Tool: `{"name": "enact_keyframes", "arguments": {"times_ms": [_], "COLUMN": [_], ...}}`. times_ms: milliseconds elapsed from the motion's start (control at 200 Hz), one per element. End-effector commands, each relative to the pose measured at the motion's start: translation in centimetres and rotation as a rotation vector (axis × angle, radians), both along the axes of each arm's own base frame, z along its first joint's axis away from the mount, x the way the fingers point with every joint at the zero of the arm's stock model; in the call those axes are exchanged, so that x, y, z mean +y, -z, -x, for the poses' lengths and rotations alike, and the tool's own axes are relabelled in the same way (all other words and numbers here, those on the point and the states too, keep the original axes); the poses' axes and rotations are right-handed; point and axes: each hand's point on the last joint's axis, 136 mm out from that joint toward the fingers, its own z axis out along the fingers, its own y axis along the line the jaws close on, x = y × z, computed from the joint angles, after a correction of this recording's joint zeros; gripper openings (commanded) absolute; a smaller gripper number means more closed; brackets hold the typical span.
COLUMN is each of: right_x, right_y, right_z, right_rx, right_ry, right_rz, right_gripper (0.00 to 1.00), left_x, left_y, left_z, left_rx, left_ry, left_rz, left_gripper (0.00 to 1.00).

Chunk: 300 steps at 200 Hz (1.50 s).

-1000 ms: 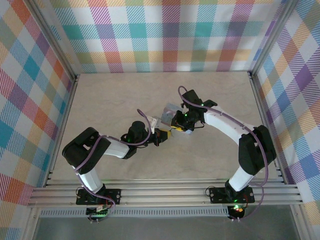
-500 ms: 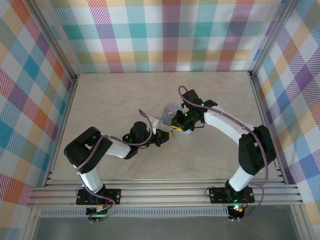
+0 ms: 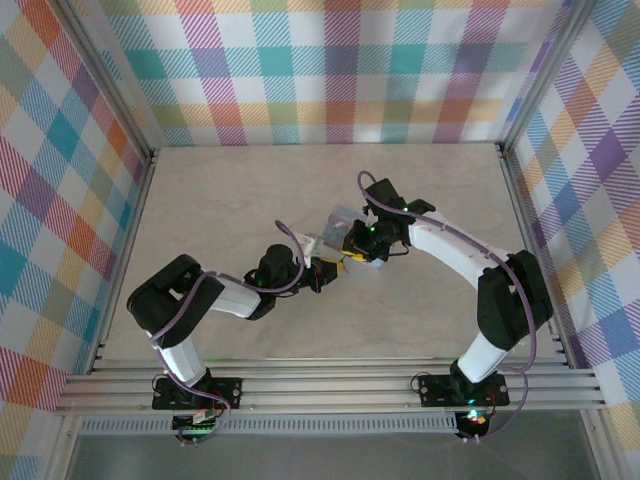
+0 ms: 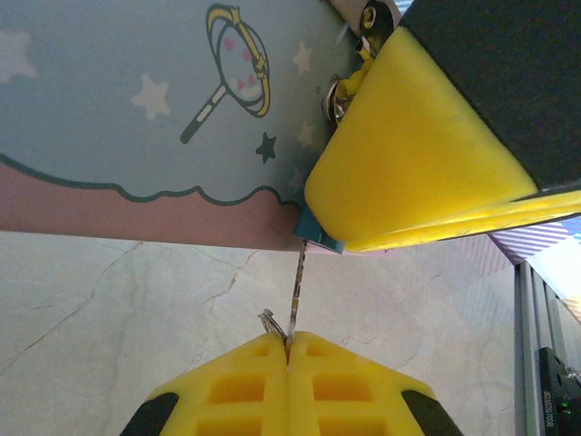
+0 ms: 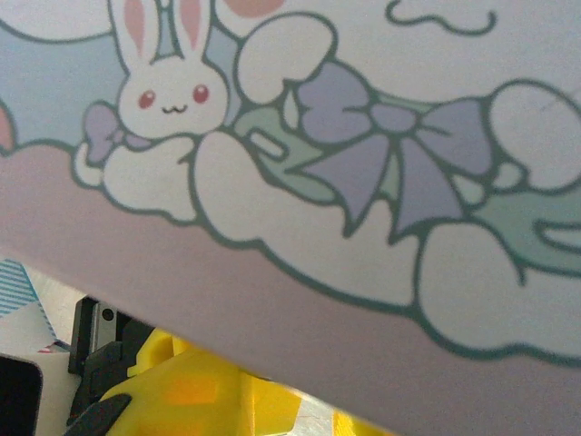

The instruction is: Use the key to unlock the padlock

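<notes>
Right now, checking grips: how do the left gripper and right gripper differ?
The left gripper is shut on the thin key, fingers pressed together; the right gripper pinches the teal padlock, fingers slightly apart. In the left wrist view, the left gripper aims up toward the tin box; the right gripper comes in from the side. Both have yellow fingers.

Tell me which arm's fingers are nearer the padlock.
Right. The right fingers clamp the padlock, hiding most of it; the left fingers sit apart, reaching it only through the key they pinch.
</notes>
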Motion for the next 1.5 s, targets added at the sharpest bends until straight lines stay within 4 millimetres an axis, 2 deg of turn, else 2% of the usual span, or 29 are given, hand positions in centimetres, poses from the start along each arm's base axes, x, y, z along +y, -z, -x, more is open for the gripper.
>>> {"name": "enact_keyframes", "arguments": {"times_ms": [0,340,960,1385,1495], "right_x": [0.5,0.6,0.4,0.9,0.6], "right_y": [-0.9,-0.7,-0.2,-0.4,-0.5], "right_z": [-0.2,-0.3,0.3,0.5,0.6], "right_rx": [-0.005,-0.003,0.016,0.038,0.044], "right_ry": [-0.002,0.000,-0.016,-0.026,-0.029], "right_rz": [-0.036,-0.033,-0.033,-0.080,-0.082], "right_gripper": [0.00,0.00,0.00,0.00,0.00], "left_x": [-0.5,-0.7,-0.2,-1.3,-0.7], "left_y": [-2.7,-2.5,-3.7,-4.0,-3.9], "left_z": [0.3,0.8,-0.8,-0.8,-1.0], "left_rx": [-0.081,-0.082,-0.108,-0.096,-0.101], "left_ry": [0.011,0.020,-0.061,-0.018,-0.036], "left_rz": [0.054,0.049,0.065,0.113,0.113], "left_gripper": [0.00,0.00,0.00,0.00,0.00]}}
